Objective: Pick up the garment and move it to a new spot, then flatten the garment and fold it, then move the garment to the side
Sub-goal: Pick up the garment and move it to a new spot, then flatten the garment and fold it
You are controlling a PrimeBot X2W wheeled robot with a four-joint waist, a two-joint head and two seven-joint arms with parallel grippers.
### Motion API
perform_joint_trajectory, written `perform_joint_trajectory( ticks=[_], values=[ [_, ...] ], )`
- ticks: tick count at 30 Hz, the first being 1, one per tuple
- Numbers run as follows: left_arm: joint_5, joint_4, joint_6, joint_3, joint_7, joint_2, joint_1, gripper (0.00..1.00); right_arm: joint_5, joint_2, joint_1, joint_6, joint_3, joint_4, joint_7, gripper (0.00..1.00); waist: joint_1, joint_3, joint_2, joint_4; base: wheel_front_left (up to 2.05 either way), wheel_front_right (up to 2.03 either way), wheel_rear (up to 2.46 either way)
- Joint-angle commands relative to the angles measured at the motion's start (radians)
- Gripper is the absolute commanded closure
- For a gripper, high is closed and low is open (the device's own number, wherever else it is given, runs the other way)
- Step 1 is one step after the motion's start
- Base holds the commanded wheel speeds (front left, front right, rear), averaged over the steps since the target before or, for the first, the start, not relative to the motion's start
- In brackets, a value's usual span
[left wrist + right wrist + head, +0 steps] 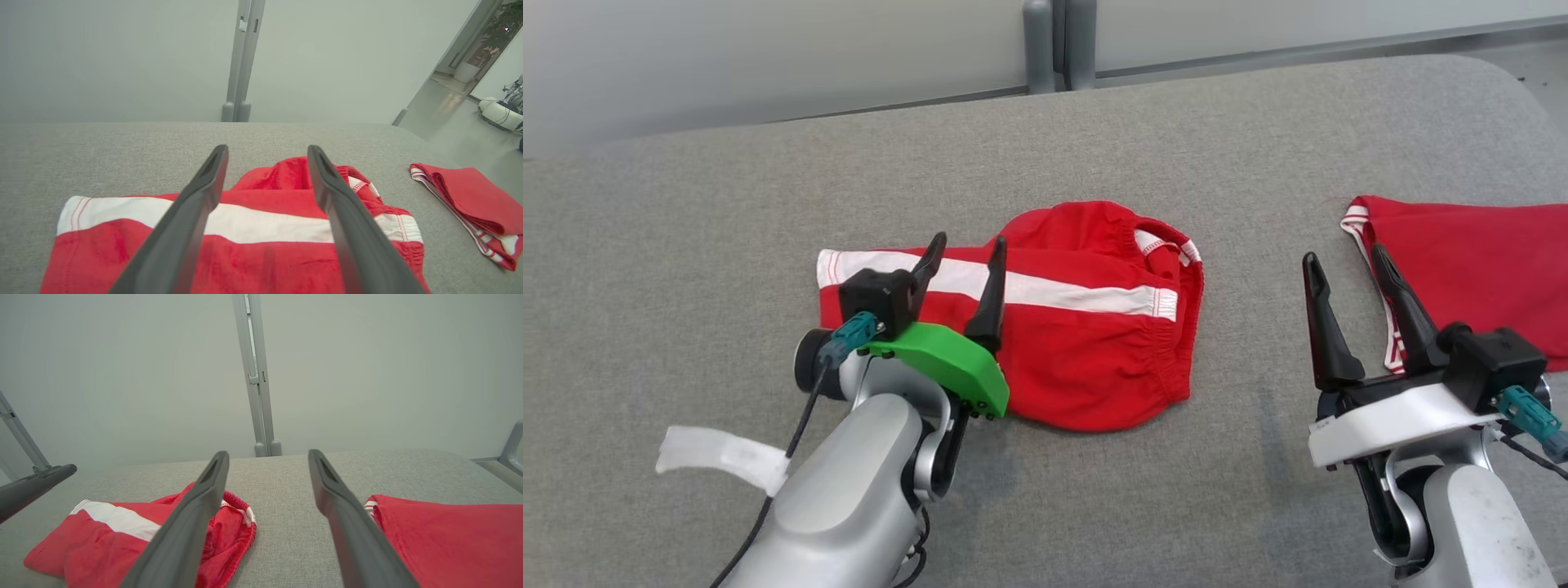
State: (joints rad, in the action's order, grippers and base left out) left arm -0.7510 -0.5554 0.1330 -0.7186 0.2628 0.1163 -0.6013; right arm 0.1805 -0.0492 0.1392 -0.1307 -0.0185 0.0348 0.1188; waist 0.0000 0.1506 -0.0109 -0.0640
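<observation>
Hovering left gripper (968, 245) over the garment (1086, 327), fingers apart, nothing held. Right gripper (1343, 257) also spread and empty, off to the right. Garment lies mid table (768, 204) and looks folded. I judge only the move aside is left, perhaps beside the red pile (1478, 269) at far right.

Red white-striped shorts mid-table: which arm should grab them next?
Left, likely. The left end effector hangs open over the red white-striped cloth shorts; the right end effector stands apart, nearer the folded red garment.
</observation>
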Motion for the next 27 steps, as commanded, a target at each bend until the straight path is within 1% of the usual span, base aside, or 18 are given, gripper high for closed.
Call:
perform_joint_trajectory(
  ticks=[1, 8, 16, 18, 23, 27],
  values=[
    [0.008, 0.009, -0.003, 0.011, 0.002, 0.011, 0.026, 0.0, -0.005, -0.003, -0.021, 0.0, 0.002, -0.004, -0.002, 0.0, 0.0, -0.032, 0.0109, 0.029, 0.0, 0.0, 0.0],
    [0.062, 0.125, -0.006, 0.122, 0.002, 0.082, 0.177, 0.0, -0.01, -0.003, -0.061, 0.0, 0.01, -0.006, -0.008, 0.0, 0.0, -0.079, 0.0109, 0.058, 0.0, 0.0, 0.0],
    [0.11, 0.271, 0.021, 0.205, 0.002, 0.15, 0.362, 0.0, -0.02, -0.003, -0.116, 0.0, -0.006, 0.001, -0.013, 0.0, 0.0, -0.118, 0.0109, 0.074, 0.0, 0.0, 0.0],
    [0.115, 0.315, 0.035, 0.229, 0.002, 0.16, 0.407, 0.0, -0.023, -0.003, -0.124, 0.0, -0.01, 0.004, -0.014, 0.0, 0.0, -0.123, 0.0109, 0.075, 0.0, 0.0, 0.0],
    [0.146, 0.429, 0.089, 0.298, 0.002, 0.18, 0.524, 0.0, -0.014, -0.003, -0.142, 0.0, -0.019, 0.011, -0.007, 0.0, 0.0, -0.135, 0.0109, 0.066, 0.0, 0.0, 0.0],
    [0.16, 0.495, 0.122, 0.34, 0.001, 0.174, 0.6, 0.0, -0.009, -0.003, -0.153, 0.0, -0.022, 0.009, 0.0, 0.0, 0.0, -0.145, 0.0109, 0.061, 0.0, 0.0, 0.0]
  ],
)
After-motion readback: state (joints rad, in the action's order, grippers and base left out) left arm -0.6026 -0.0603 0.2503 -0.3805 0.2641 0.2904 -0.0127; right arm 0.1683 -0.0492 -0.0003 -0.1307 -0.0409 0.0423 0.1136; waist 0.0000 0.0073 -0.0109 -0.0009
